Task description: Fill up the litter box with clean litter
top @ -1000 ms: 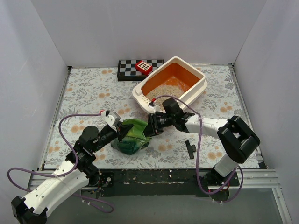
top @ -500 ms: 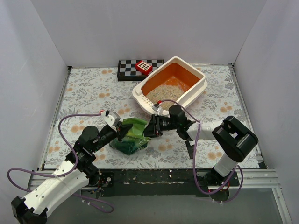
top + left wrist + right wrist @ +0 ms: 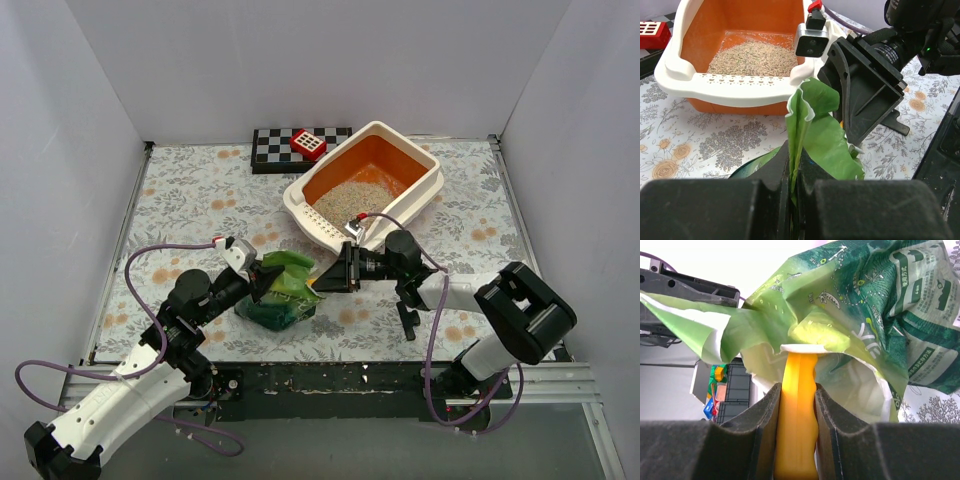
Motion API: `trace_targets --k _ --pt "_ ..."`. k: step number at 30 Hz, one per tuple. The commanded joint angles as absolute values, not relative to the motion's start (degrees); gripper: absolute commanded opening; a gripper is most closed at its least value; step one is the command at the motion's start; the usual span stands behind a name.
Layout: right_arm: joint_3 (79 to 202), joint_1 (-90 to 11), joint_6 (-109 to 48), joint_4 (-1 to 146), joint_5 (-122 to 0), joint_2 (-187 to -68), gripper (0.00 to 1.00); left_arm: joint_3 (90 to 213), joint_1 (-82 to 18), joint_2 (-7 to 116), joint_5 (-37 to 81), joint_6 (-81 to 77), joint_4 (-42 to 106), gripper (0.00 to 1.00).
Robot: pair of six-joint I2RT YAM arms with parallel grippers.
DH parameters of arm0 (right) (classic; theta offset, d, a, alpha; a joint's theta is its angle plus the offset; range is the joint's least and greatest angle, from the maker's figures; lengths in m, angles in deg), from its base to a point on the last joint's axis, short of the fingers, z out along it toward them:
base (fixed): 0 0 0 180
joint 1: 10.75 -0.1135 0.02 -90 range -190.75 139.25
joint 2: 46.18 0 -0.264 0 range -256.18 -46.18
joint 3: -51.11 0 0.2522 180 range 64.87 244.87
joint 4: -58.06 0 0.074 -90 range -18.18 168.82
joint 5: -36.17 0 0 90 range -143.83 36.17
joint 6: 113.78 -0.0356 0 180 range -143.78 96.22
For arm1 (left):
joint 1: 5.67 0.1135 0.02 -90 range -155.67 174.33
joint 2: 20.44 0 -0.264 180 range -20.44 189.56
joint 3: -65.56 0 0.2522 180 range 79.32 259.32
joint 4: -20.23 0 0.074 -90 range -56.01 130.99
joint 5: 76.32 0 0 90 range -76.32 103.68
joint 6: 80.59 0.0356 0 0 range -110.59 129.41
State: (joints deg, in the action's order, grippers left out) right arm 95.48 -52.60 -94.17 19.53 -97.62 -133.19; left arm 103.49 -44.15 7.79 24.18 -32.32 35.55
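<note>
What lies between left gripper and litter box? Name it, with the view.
Left wrist view: the green bag's flap, pinched in the left gripper, then the right gripper, then the litter box.

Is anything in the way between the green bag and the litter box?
Yes, the right gripper. Besides it, only flowery table shows between the green bag and the litter box. The right fingers grip the yellow scoop, which pokes into the bag's mouth.
</note>
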Motion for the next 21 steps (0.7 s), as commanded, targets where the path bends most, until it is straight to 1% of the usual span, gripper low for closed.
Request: trace_targets --k 1,11,21 --pt "93.7 -51.45 -96.81 10.56 -103.23 -129.16 0.01 104.55 -44.08 8.04 24.75 -31.63 35.74 0.0" --pt "85.62 -45.39 -99.71 6.96 -104.54 -123.18 0.01 103.14 -44.08 6.28 27.39 -30.84 34.42 0.0" --pt "79.02 -39.15 -99.8 9.24 -106.65 -115.54 0.01 103.23 -44.08 9.7 32.13 -30.58 32.75 0.0"
